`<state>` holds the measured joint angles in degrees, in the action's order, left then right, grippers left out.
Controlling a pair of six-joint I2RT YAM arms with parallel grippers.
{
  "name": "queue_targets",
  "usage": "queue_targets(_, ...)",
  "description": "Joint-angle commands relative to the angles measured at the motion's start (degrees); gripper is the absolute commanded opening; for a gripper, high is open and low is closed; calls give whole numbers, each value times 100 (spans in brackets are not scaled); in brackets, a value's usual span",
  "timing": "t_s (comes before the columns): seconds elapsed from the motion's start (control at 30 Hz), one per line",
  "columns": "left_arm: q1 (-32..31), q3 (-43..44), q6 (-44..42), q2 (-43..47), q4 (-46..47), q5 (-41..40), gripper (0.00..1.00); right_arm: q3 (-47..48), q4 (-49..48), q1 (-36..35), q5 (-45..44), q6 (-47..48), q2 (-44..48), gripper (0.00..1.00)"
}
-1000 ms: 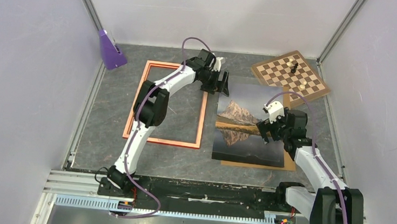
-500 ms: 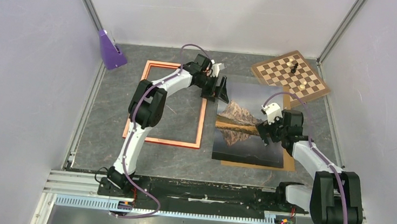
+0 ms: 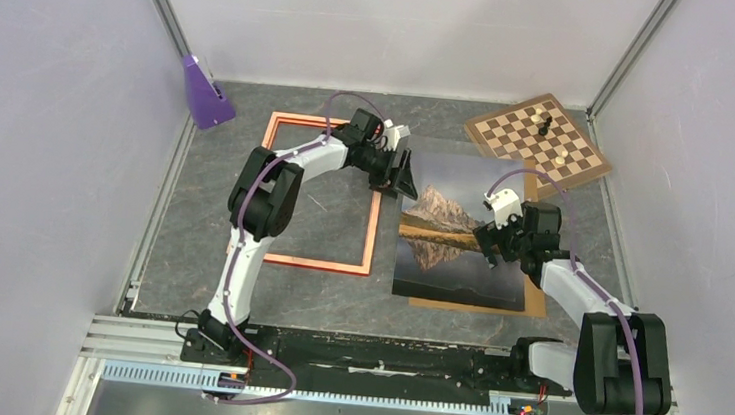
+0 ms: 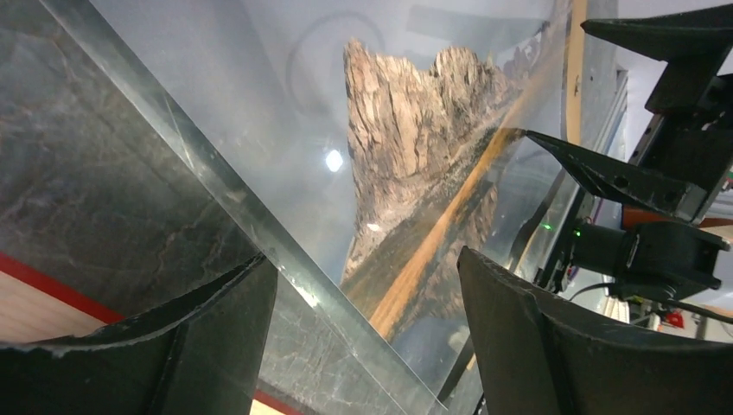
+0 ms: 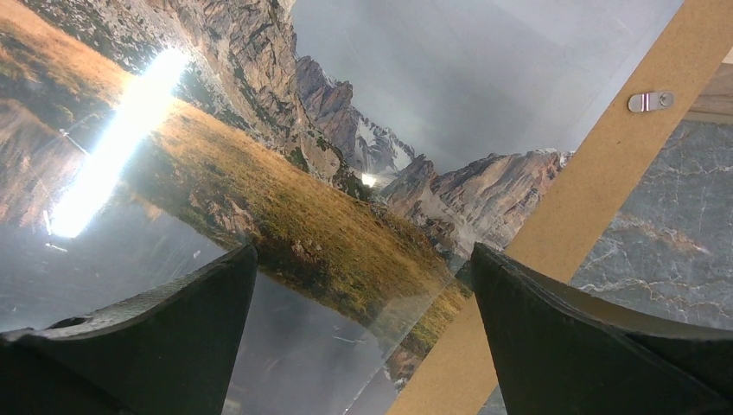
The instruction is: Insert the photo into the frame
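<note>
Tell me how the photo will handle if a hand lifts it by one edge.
The photo looks large and thin, so it will probably flex when held at one edge. It lies under a clear sheet that shows glare, so it may slip. It lies flat on the backing board, so catching its edge could be awkward.

Soft, even light is filling the top view, with faint shadows. A bright white streak is glaring off the clear sheet over the photo (image 5: 285,173) in the right wrist view.
</note>
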<state>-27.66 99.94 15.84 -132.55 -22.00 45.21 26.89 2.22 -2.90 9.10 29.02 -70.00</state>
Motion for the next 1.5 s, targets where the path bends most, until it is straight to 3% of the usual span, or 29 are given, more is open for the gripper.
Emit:
queue_targets(0.0,107,-353,298,317,-79,225,82,-16,270,-14,-386,125,-182,98)
queue_targets(0.47,120,-601,580,430,499,877,60,0,270,-17,-403,115,-199,98)
queue_targets(0.83,116,-1041,1395,484,1712,1482,51,20,262,-18,-397,97,-221,98)
queue_targets(1.47,-102,-1301,1683,442,2380,1684,45,35,252,-16,-401,81,-273,98)
